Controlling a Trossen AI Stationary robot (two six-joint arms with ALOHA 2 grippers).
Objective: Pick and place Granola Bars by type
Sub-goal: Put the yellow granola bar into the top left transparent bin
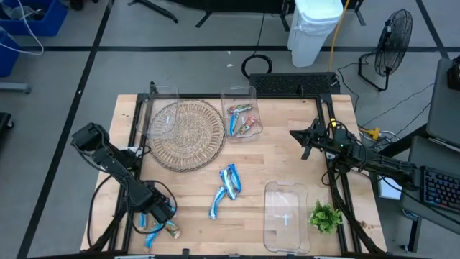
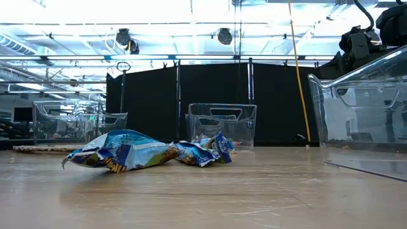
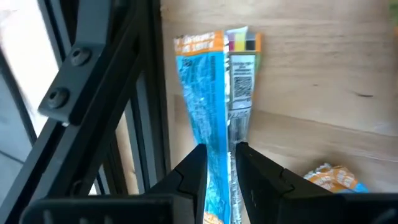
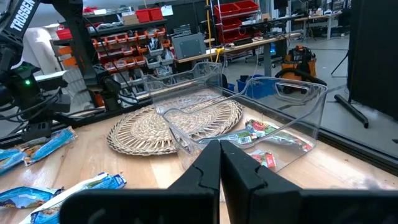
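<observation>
My left claw (image 1: pixel 157 219) down at the desk's (image 1: pixel 287 137) near-left corner, fingers part open over a blue granola bar (image 3: pixel 205 93).
More bars (image 1: pixel 227 188) mid-desk, some in the clear bin (image 1: pixel 243 115) beside the wicker mat (image 1: pixel 185 134); right claw (image 4: pixel 220 163) closed, empty, raised at right.
</observation>
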